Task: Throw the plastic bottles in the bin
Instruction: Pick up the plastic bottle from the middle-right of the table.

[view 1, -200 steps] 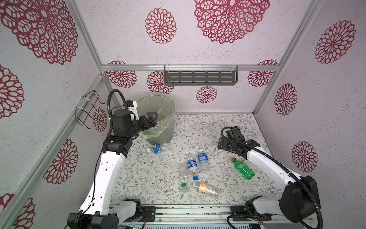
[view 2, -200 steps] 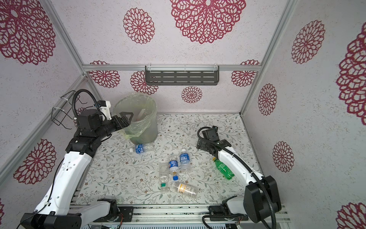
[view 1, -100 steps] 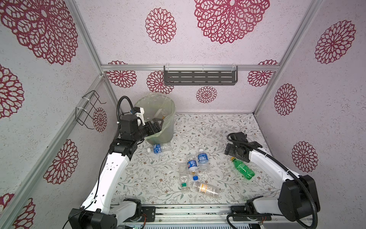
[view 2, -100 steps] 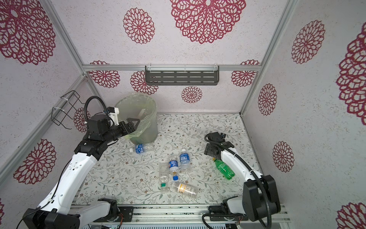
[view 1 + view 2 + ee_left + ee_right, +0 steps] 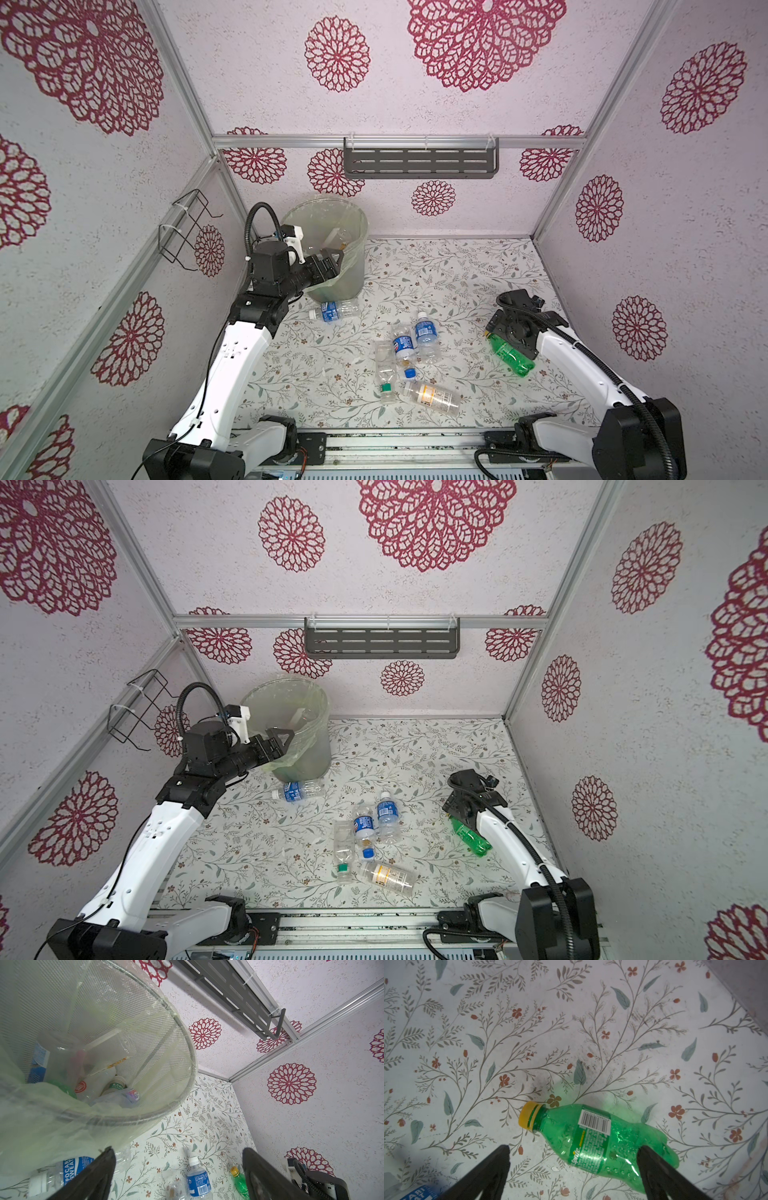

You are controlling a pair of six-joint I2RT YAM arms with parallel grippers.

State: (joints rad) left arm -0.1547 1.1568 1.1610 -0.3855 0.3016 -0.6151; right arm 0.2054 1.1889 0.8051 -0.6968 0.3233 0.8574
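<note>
The bin (image 5: 357,266) (image 5: 320,746) stands at the back left, and several bottles (image 5: 93,1084) lie inside it. My left gripper (image 5: 334,259) (image 5: 177,1150) hovers open and empty at the bin's near rim (image 5: 187,1043). A blue-labelled bottle (image 5: 334,309) (image 5: 62,1172) lies at the bin's foot. Several clear plastic bottles (image 5: 401,349) (image 5: 365,827) lie mid-table. A green bottle (image 5: 509,355) (image 5: 591,1136) with a yellow cap lies at the right. My right gripper (image 5: 573,1148) hangs open just above it, fingers either side of its body. In both top views the wrist hides those fingers.
A wire rack (image 5: 187,232) hangs on the left wall and a grey shelf (image 5: 419,162) on the back wall. Walls close in three sides. The arm bases sit on a metal rail (image 5: 395,449) along the front edge.
My right arm has swung toward the front right and now stands over the green bottle. My left gripper has shifted slightly right along the bin's near side.
</note>
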